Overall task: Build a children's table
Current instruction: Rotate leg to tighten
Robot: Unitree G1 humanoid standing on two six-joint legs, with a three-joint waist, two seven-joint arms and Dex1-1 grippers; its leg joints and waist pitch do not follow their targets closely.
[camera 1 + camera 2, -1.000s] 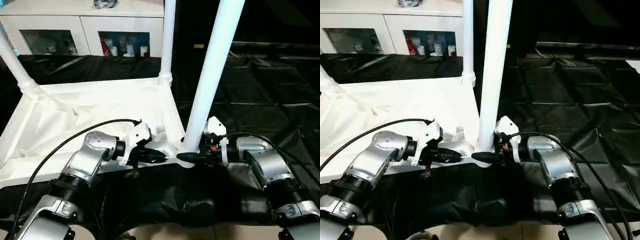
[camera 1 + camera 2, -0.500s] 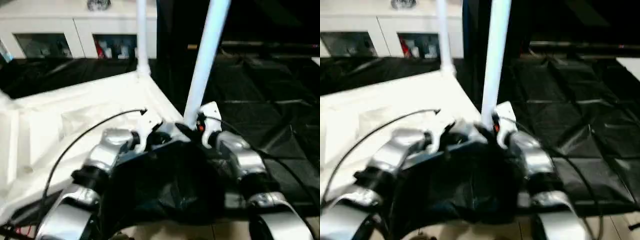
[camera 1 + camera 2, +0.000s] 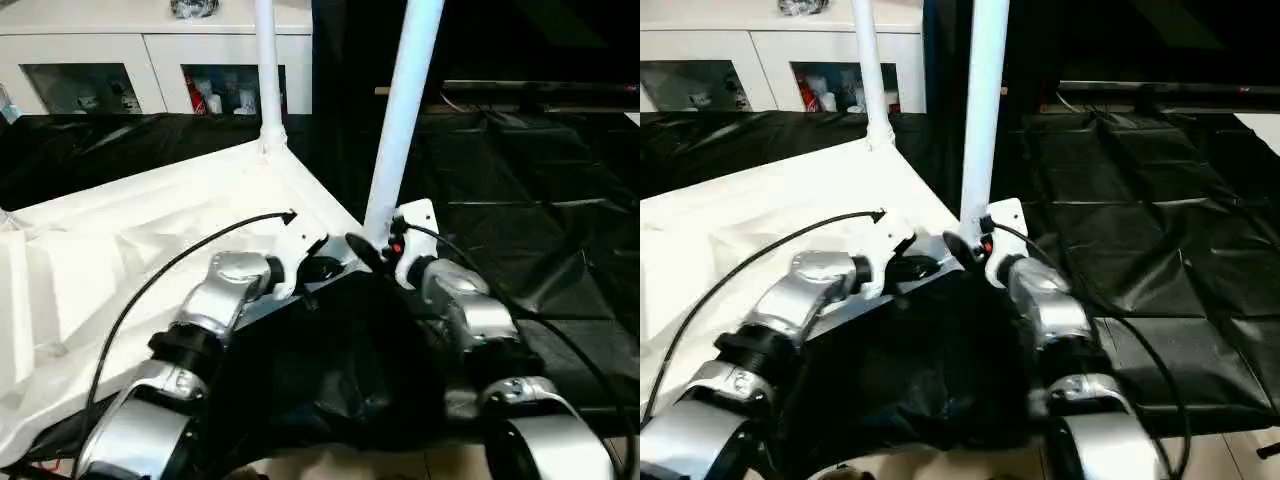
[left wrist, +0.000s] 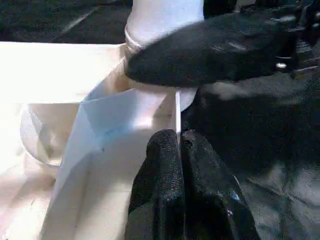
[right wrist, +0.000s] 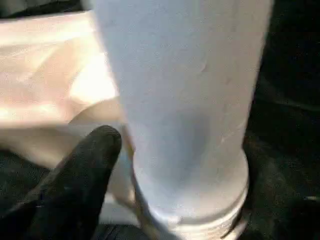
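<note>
From my remote seat I'm looking down at the white plastic rectangular table top, lying upside down with its ribbed underside facing up on black sheeting that covers the floor. Two long white tube legs are standing in corner sockets: the far white tube leg at the back corner, and the near white tube leg rising from the corner closest to my grippers. The left gripper has its two black fingers pressed together, pinching the thin upright edge wall of the top right next to that near corner socket. The right gripper sits at the base of the near leg; in the right wrist view one black finger lies just beside the threaded collar at the bottom of the tube, but I honestly can't tell whether the fingers are spread or clamped around it. A black cable loops over the left silver forearm. Behind everything, a white glass-door cabinet stands against the back with small items inside.
</note>
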